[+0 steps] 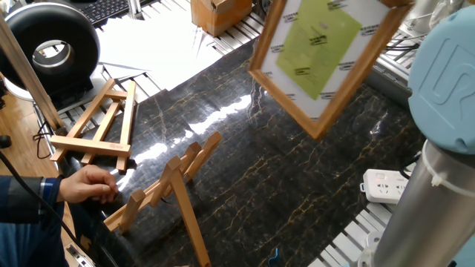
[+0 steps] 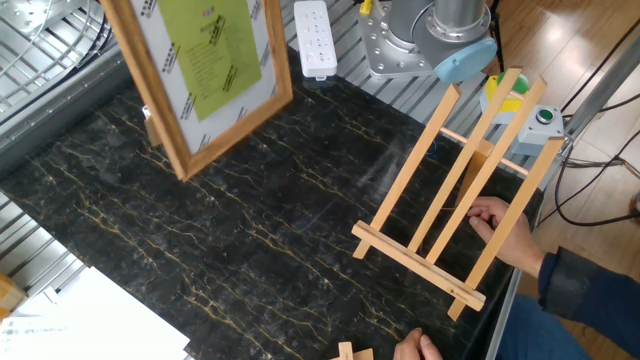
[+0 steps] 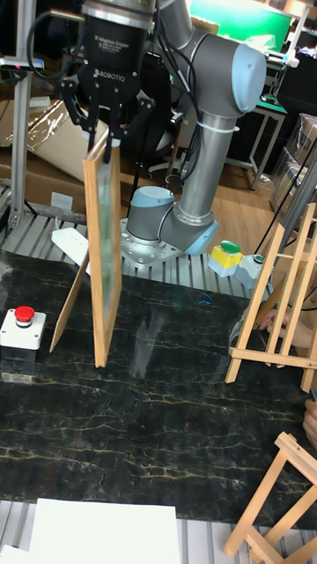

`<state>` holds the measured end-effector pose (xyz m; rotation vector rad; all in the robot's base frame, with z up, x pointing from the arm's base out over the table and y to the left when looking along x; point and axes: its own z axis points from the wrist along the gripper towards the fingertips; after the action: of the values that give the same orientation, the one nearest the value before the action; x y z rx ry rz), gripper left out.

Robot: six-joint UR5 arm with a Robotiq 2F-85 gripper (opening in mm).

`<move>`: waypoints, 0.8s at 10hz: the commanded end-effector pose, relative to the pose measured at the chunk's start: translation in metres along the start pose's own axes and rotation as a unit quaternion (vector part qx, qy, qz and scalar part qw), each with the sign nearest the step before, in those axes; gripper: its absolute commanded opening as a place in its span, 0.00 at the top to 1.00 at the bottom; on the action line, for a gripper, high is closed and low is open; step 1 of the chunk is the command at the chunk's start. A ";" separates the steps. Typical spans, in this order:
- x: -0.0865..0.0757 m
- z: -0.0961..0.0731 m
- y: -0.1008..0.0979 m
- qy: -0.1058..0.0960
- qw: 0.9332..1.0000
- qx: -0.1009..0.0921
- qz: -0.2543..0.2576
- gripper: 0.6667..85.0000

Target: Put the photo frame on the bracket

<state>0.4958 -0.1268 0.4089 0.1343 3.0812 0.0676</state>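
Gripper (image 3: 105, 132) fingers, we saw, were clamped on the top edge of the photo frame (image 3: 102, 256), which hung upright above the dark table (image 2: 250, 250). We found it well apart from the bracket (image 2: 450, 215), across that table.

Photo frame (image 3: 99, 256) left over table (image 3: 158, 397); bracket (image 3: 286, 282) right edge; red button (image 3: 21, 324) behind frame.

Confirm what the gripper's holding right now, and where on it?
The gripper holds the photo frame, pinched at the middle of its top edge.
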 end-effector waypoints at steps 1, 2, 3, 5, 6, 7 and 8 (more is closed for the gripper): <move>-0.010 -0.002 0.012 -0.019 0.999 -0.023 0.024 1.00; -0.009 -0.002 0.014 -0.017 0.999 -0.027 0.040 1.00; -0.007 -0.002 0.016 -0.012 0.998 -0.032 0.054 1.00; -0.006 -0.006 0.029 -0.005 0.996 -0.028 0.082 1.00; -0.006 -0.007 0.036 -0.003 0.995 -0.034 0.093 1.00; -0.006 -0.007 0.043 -0.002 0.993 -0.044 0.113 1.00; -0.007 -0.008 0.046 -0.001 0.990 -0.048 0.130 1.00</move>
<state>0.5040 -0.0977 0.4150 0.4125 3.0469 0.1677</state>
